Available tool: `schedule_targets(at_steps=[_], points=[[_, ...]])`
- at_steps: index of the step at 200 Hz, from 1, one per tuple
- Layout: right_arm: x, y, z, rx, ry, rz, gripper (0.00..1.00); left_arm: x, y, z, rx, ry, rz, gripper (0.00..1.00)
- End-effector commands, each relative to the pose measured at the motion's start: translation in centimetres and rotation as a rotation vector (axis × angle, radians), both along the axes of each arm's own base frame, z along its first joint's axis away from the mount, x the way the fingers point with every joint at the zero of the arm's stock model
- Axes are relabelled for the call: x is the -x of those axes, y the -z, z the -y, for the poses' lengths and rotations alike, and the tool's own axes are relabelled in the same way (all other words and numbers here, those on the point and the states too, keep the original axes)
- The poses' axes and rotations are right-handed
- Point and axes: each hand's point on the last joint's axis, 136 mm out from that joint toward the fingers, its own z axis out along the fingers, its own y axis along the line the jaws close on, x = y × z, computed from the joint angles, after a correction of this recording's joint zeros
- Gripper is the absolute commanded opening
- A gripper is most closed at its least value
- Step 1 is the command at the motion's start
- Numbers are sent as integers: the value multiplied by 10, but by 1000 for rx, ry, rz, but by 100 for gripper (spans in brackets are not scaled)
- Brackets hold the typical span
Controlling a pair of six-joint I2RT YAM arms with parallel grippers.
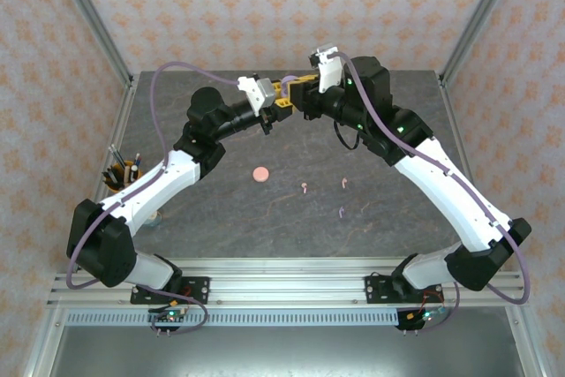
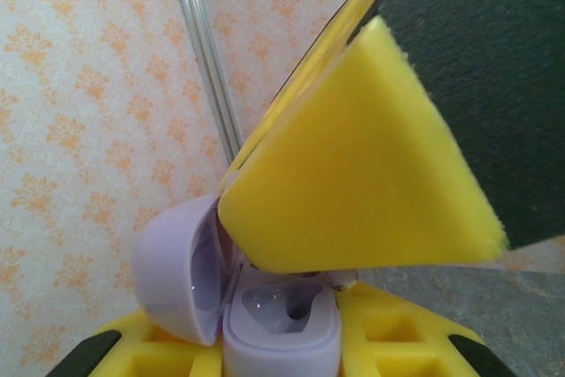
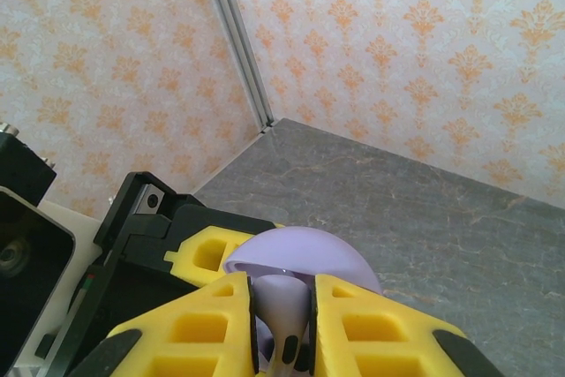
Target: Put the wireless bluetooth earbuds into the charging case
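Nearest me on the table [image 1: 397, 121] lies a loose lilac earbud [image 1: 342, 212]. Beyond it lie the left pink earbud [image 1: 305, 187], the right pink earbud [image 1: 343, 184] and the pink case [image 1: 260, 174], all well apart from the jaws. A cup [image 1: 124, 172] at the left holds pens. Farther off, raised, my left gripper [image 2: 281, 361] clamps the open lilac case [image 2: 282, 331]. My right gripper [image 3: 282, 328] pinches a held lilac earbud [image 3: 284, 302] just above the case's opening.

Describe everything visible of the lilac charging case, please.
The lilac case is smooth, glossy, rounded plastic. It stands open: the domed lid hinges out sideways, the base shows moulded wells. The left end effector clamps the base between yellow fingers; the right end effector hangs over the opening.
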Motion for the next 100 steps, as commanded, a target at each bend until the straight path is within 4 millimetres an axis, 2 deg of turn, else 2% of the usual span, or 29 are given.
schedule_targets(at_steps=[1, 27, 100], points=[[6, -27, 2, -68, -6, 49, 19, 7, -11, 7, 3, 35, 46, 0], [10, -34, 6, -82, -5, 59, 19, 7, -12, 7, 5, 35, 48, 0], [6, -35, 7, -89, 16, 70, 18, 10, -14, 7, 8, 47, 46, 0]])
